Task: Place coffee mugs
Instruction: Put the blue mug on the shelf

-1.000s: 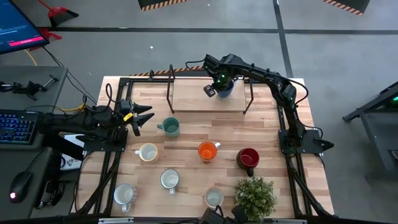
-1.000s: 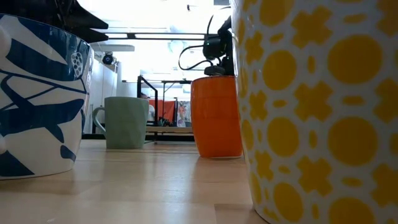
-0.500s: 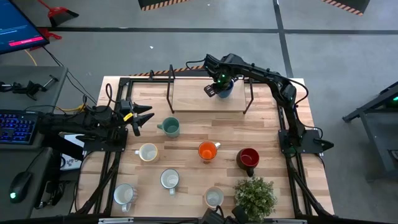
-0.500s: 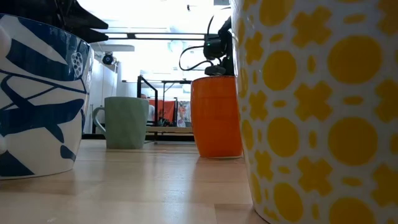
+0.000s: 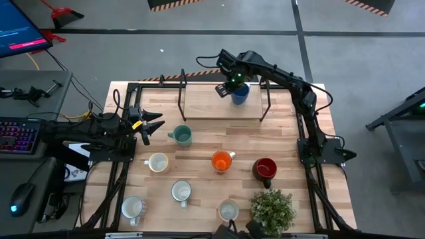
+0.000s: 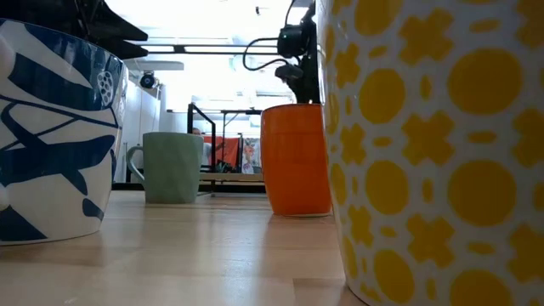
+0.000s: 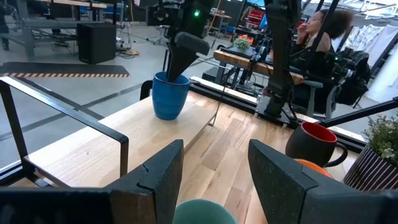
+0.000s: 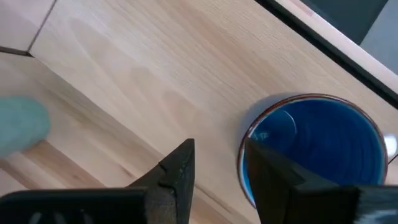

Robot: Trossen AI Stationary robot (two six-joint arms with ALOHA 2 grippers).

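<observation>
A blue mug [image 5: 240, 95] stands upright on its base on the raised wooden shelf [image 5: 212, 109] at the table's far side. My right gripper [image 5: 224, 87] stands open just above the mug's rim [image 8: 249, 134], on its left side, fingers pointing steeply down. On the table stand a teal mug [image 5: 180, 135], an orange mug [image 5: 222, 160], a dark red mug [image 5: 265, 168] and several white mugs [image 5: 158, 162]. My left gripper [image 5: 153, 126] waits open at the table's left edge, level, beside the teal mug.
A potted plant [image 5: 272, 210] stands at the near right. The shelf rests on black metal legs [image 5: 181, 93] and has free room to the left of the blue mug. In the left wrist view a person [image 7: 323, 31] sits beyond the table's right side.
My right gripper has opened and let go of the blue mug, then risen and drawn slightly toward the far left. The mug stays upright on the shelf where it was.
</observation>
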